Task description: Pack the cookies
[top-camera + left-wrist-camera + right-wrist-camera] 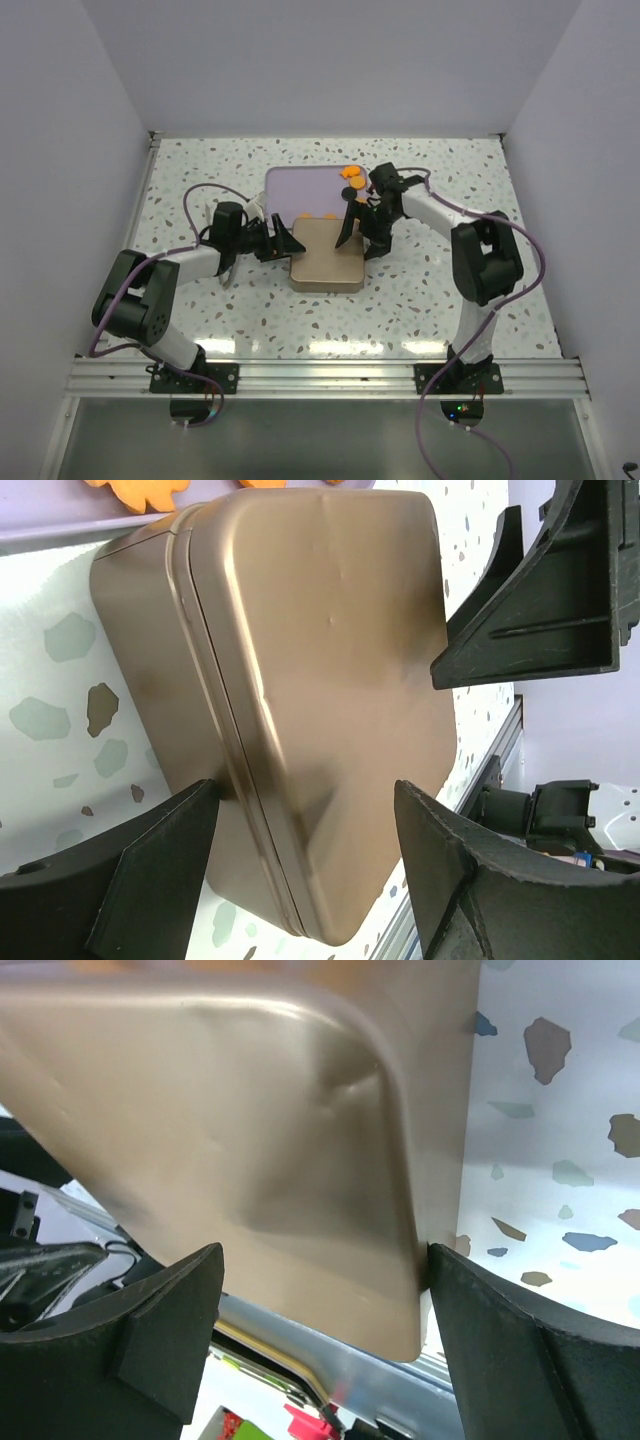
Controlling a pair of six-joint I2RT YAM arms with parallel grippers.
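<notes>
both arms are on the tin (pixel 325 262) now. it sits mid-table (pixel 420 300), gold, lid on, just in front of the purple tray (pixel 300 190). left tool (pixel 290 238) is at the tin's left edge and right tool (pixel 360 232) at its right, near the back corner. both are released, fingers spread wide with a tin corner between them. neither looks clamped from the wrist views, though one right finger sits very close to the tin's rim.

how far along? not done, i'd say. cookies (pixel 352 178) are out on the tray: a small orange cluster at its far right corner, and a couple more orange ones at its near edge, right beside the tin. whatever is inside the tin is hidden, so no count of what's packed. with the lid on, those loose ones can't go in — the lid looks like the business in hand.

the cookies themselves are small flat orange shapes, some round, some lobed. the left wrist view shows a scalloped edge on one. a dark spot sits by the cluster, but it's too small to call.
</notes>
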